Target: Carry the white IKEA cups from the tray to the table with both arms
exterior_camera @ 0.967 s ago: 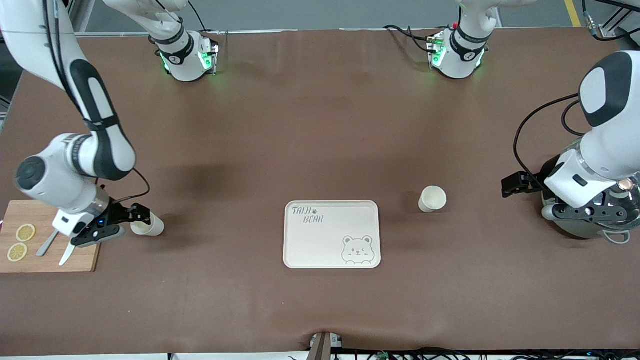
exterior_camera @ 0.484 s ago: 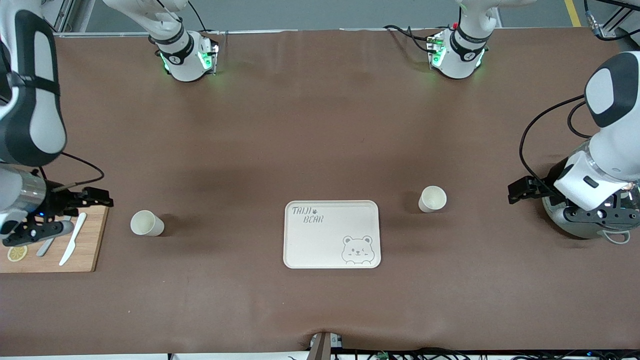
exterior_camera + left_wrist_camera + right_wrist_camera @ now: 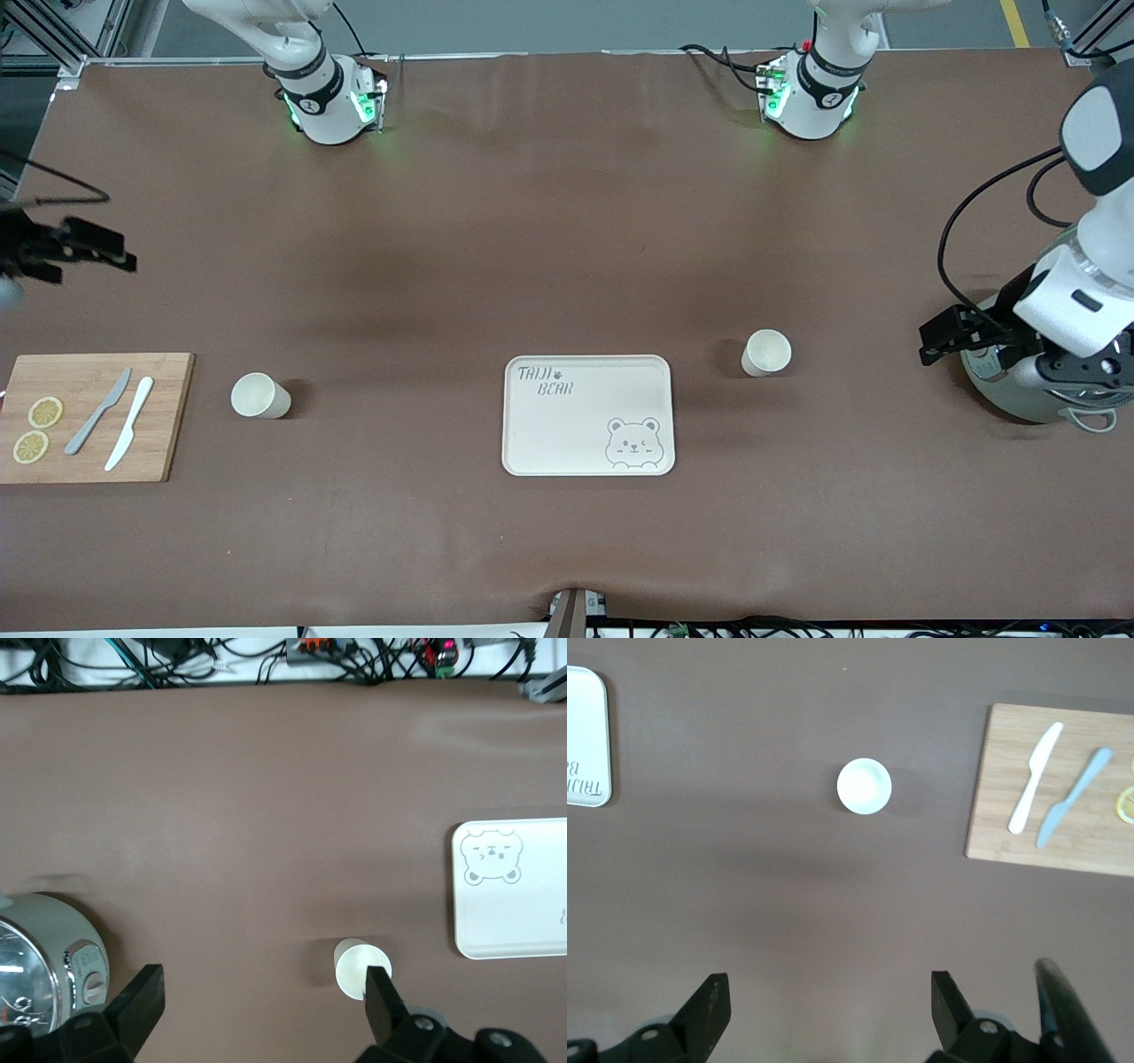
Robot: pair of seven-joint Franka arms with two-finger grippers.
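Two white cups stand upright on the brown table, one on each side of the bear-print tray (image 3: 588,415). One cup (image 3: 260,395) stands toward the right arm's end, beside the cutting board; it also shows in the right wrist view (image 3: 864,786). The other cup (image 3: 766,353) stands toward the left arm's end and also shows in the left wrist view (image 3: 361,968). My right gripper (image 3: 106,248) is open and empty, high over bare table at the right arm's end. My left gripper (image 3: 939,335) is open and empty beside the lidded pot (image 3: 1028,390).
A wooden cutting board (image 3: 89,416) with a grey knife, a white knife and two lemon slices lies at the right arm's end. The tray is empty. The two arm bases (image 3: 328,97) stand along the table's top edge in the front view.
My right gripper has left the cup by the board, risen and drawn back toward the right arm's end. My left gripper has drifted slightly toward its own end. Both cups stayed put.
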